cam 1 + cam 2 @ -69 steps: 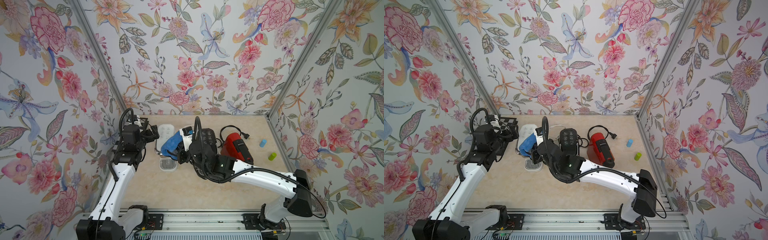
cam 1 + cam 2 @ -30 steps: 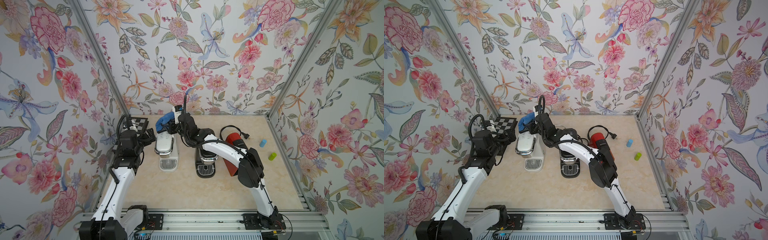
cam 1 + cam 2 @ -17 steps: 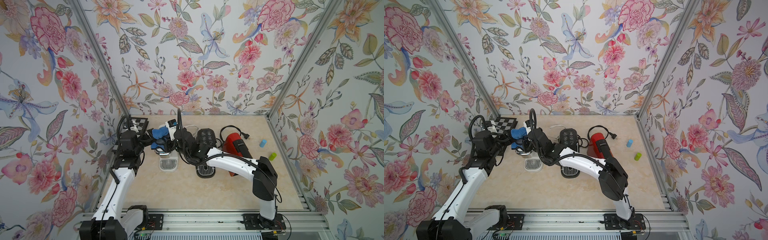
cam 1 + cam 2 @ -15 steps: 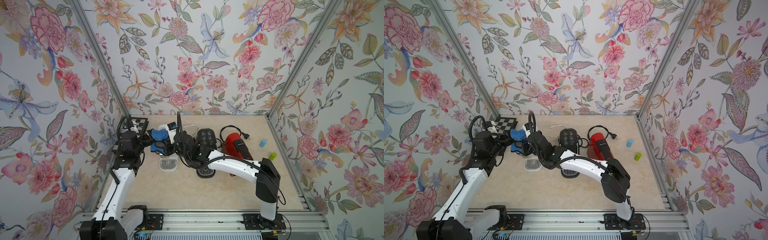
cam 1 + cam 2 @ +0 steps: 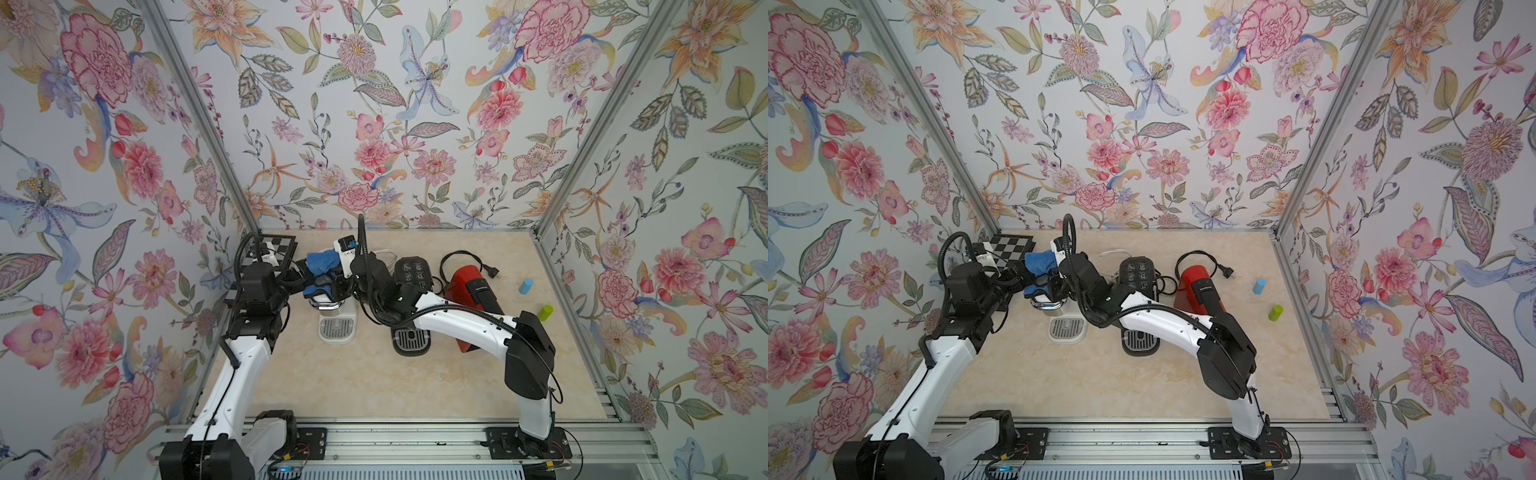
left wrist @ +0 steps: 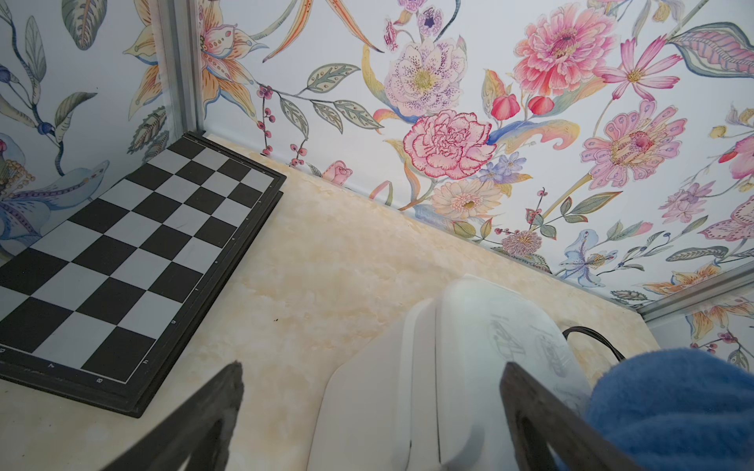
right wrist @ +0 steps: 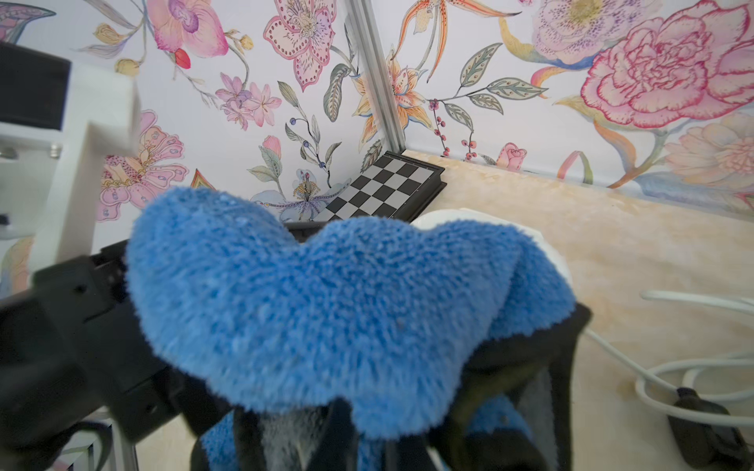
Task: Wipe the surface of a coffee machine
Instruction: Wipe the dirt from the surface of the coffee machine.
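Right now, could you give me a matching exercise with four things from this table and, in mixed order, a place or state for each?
1. blue cloth
2. chessboard
3. red coffee machine
4. left claw

A. open
B. far left corner of the table
C. gripped by the right claw, at the white coffee machine
D. right of the black coffee machine

Pairs: 1-C, 2-B, 3-D, 4-A

Floral walls (image 5: pixel 374 104) close round me at 9, 12 and 3 o'clock. Metal posts (image 5: pixel 202 120) in corners, 11 and 1. Beige marbled top (image 5: pixel 374 382) below me. Grey rail (image 5: pixel 395 440) at 6. Light soft, even.
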Available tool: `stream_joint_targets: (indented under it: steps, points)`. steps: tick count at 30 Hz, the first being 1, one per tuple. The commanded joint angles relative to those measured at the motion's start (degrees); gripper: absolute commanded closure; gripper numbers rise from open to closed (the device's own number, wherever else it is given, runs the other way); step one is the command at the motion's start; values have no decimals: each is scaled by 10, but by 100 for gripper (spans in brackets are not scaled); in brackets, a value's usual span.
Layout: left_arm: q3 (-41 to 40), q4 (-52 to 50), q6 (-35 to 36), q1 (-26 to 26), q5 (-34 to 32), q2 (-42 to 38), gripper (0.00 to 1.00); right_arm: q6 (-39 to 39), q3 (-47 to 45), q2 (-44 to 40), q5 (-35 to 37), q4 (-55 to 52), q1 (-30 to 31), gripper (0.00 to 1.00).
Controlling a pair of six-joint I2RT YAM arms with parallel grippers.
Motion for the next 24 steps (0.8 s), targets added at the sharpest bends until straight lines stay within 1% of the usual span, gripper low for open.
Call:
stream_joint_targets:
  steps: [1, 6, 11, 14, 19, 24]
  points:
    - [-7, 14, -3, 4, 12, -8, 1, 11, 36, 54, -13, -16, -32, 100]
    - [-7, 15, -2, 4, 16, -5, 1, 31, 78, 103, -22, -16, -55, 100]
    - [-8, 20, -3, 4, 25, -5, 1, 44, 97, 123, -35, -16, -66, 100]
    - [-8, 19, -4, 4, 32, -3, 1, 39, 81, 104, -41, -16, -56, 100]
    - [-10, 25, -6, 3, 38, -4, 1, 17, 43, 49, -40, -16, -14, 100]
    - [-11, 25, -5, -2, 39, -5, 1, 6, -11, -5, -12, -12, 25, 100]
